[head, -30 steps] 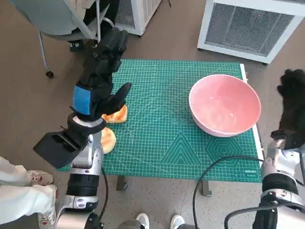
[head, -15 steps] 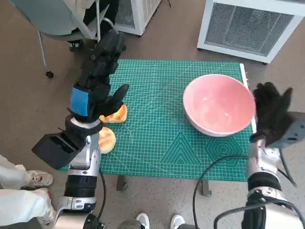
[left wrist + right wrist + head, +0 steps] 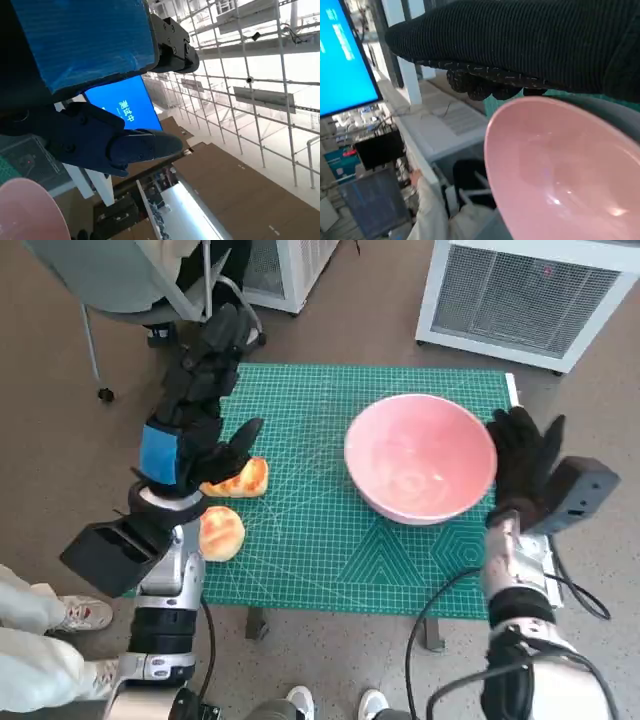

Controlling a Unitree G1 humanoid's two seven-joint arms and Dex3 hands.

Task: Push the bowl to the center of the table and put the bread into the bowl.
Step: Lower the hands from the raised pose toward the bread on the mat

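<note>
The pink bowl (image 3: 420, 457) stands on the green cutting mat (image 3: 330, 540), right of its middle; it also fills the right wrist view as the bowl (image 3: 560, 170). My gloved right hand (image 3: 522, 465) presses flat against the bowl's right rim, fingers spread, holding nothing. Two pieces of bread lie at the mat's left: one bread (image 3: 238, 478) partly under my left hand, another bread (image 3: 221, 532) near the front left corner. My left hand (image 3: 200, 405) hovers above the first bread, fingers extended and apart, empty.
A white appliance with a grille (image 3: 530, 290) stands beyond the table's far right. A chair with wheels (image 3: 130, 300) is at the far left. A person's white-clad leg and shoe (image 3: 40, 630) show at the lower left. Cables (image 3: 450, 590) hang by the front edge.
My right hand has swung in from the right, met the bowl's rim and slid the bowl leftward toward the mat's middle. The left hand has barely moved.
</note>
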